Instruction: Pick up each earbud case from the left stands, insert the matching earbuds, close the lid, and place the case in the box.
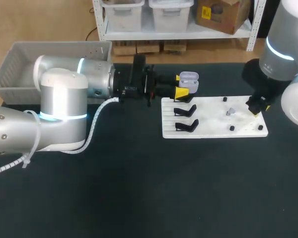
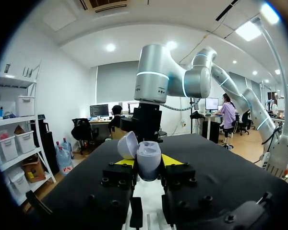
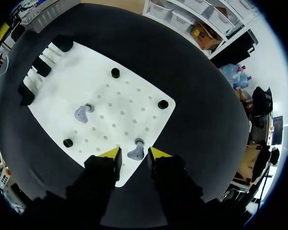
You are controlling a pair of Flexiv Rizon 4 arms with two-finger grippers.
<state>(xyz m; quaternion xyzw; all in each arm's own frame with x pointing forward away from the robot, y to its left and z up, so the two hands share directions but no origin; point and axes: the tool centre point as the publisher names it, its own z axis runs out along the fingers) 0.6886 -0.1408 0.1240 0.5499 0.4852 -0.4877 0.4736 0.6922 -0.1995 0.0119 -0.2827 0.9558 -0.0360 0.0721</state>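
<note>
Gripping open-lidded earbud case [image 2: 148, 152], left claw [image 2: 148, 162] clamped; case base hidden. Right claw [image 3: 135, 154] apart, straddling earbud [image 3: 136, 152].

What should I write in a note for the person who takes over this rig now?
Left gripper: shut on the pale lilac plastic earbud case, lid open, at the white board's far corner.
Right gripper: open, tips either side of one grey earbud on the board; the second grey earbud lies apart.
Three black stands hold nothing.
Done: case gripped.
To do: insert both earbuds, close lid, place case in the grey plastic box.
</note>
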